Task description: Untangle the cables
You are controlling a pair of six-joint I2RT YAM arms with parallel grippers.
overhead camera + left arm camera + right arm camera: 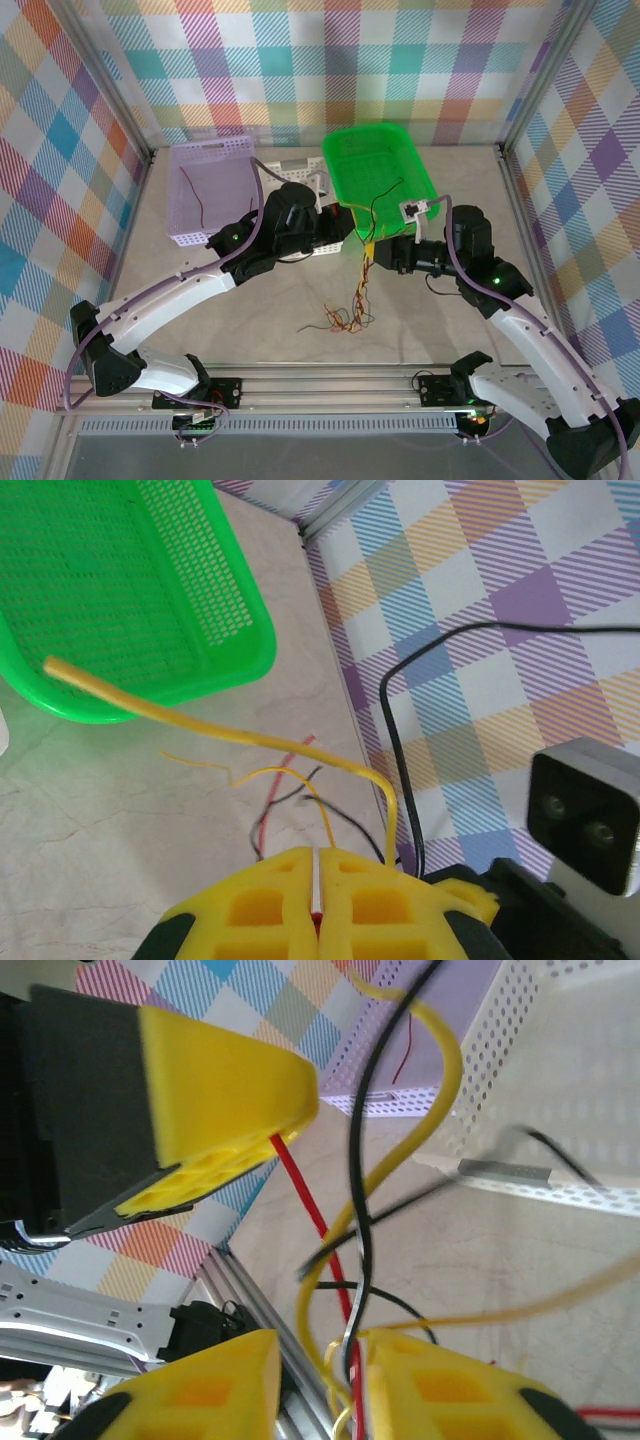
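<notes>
In the middle of the top view, just below the green basket [380, 165], the two grippers are meeting nose to nose above the bench [250, 310]. The left gripper [317, 862] is sitting with its yellow fingers pressed together, clamped on one cable [340, 320]. A sliver of red is showing in the seam, and yellow and black strands are fanning out beyond the tips. The right gripper [322, 1352] is standing with its jaws apart, with red, black and yellow strands running loosely through the gap at the bottom of its wrist view. Most of the bundle is lying as a loose knot on the bench at lower centre of the top view. A yellow strand is hanging down to it from the grippers, and a black strand is arcing up over the basket's lower edge.

The step in hand is looking like a re-grip by the right gripper while the left is anchoring. Doing it well is meaning closing on one strand rather than all three, taking it close beside the left's pinch, then drawing away slowly so the crossing is sliding out rather than tightening. A jerk is risking dragging the whole knot along.
</notes>
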